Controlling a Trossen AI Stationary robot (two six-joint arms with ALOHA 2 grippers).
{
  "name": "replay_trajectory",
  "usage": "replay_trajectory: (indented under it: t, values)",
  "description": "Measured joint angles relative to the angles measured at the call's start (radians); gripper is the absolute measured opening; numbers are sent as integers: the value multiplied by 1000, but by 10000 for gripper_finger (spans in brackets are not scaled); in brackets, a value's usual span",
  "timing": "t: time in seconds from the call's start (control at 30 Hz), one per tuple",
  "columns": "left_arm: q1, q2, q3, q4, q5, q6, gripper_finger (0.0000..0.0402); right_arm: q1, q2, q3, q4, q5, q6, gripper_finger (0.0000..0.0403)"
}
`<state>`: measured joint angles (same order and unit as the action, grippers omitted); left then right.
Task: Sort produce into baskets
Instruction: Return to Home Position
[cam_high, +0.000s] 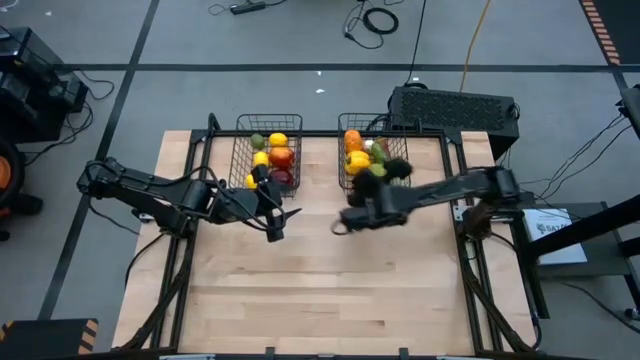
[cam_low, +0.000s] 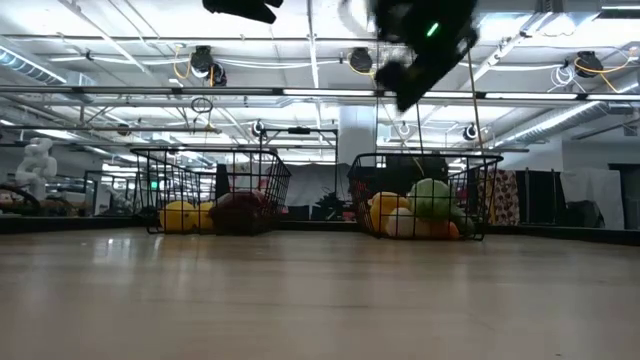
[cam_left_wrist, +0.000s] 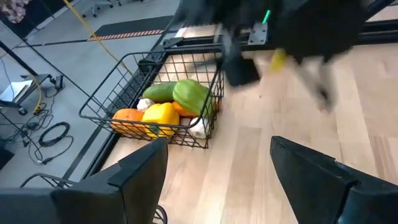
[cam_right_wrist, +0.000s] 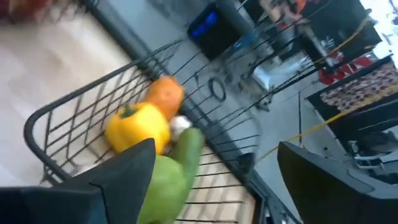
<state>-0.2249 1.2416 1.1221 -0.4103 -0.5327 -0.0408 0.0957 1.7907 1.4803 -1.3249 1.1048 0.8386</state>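
Two dark wire baskets stand at the table's far edge. The left basket holds lemons and red apples. The right basket holds a yellow pepper, an orange piece, white garlic and green pieces. My right gripper hangs open, high above the right basket's near side, with nothing between its fingers. My left gripper stands open and empty above the table, just in front of the left basket.
Bare wooden tabletop stretches from the baskets to the near edge. A dark box sits behind the table's far right corner. Black frame rails run along the table's sides.
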Motion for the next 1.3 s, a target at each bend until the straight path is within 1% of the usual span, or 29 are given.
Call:
replay_trajectory:
  t: [0.07,0.13,0.23,0.4,0.53,0.57,0.63,0.77,0.83,0.97,1.03,1.1,1.17,1.23,1.3]
  values:
    - [0,-3,0,-1,-3,-2,290,56,-55,0,-109,39,123,322]
    - [0,-7,0,1,-19,-1,290,115,-115,-7,-186,55,214,312]
    - [0,-12,0,2,-66,-3,290,204,-206,-48,-213,56,296,298]
    - [0,-12,0,16,-79,-7,290,332,-342,-219,-116,76,367,278]
    - [0,-13,-25,70,-78,-12,290,394,-420,-392,46,55,423,259]
    - [0,-13,-38,75,-77,-12,290,409,-433,-431,99,47,415,253]
    - [-3,-13,-56,76,-67,-7,290,442,-449,-488,212,39,336,240]
    - [-13,-17,-94,123,-8,-9,278,482,-472,-519,380,21,94,205]
    - [-29,-27,-114,126,3,-10,261,487,-489,-512,425,-11,-37,181]
    - [-64,-60,-132,135,-9,-25,207,493,-562,-493,444,-91,-206,123]
    - [-82,-81,-145,142,-42,-31,176,507,-611,-496,429,-121,-244,90]
    - [-96,-112,-174,160,-76,-33,145,529,-671,-520,423,-117,-249,56]
    - [-107,-141,-214,185,-87,-33,115,557,-739,-568,432,-105,-238,22]
    - [-118,-169,-260,228,-87,-31,89,583,-803,-637,470,-82,-219,6]
    - [-125,-196,-308,264,-84,-31,64,603,-862,-716,558,-62,-226,9]
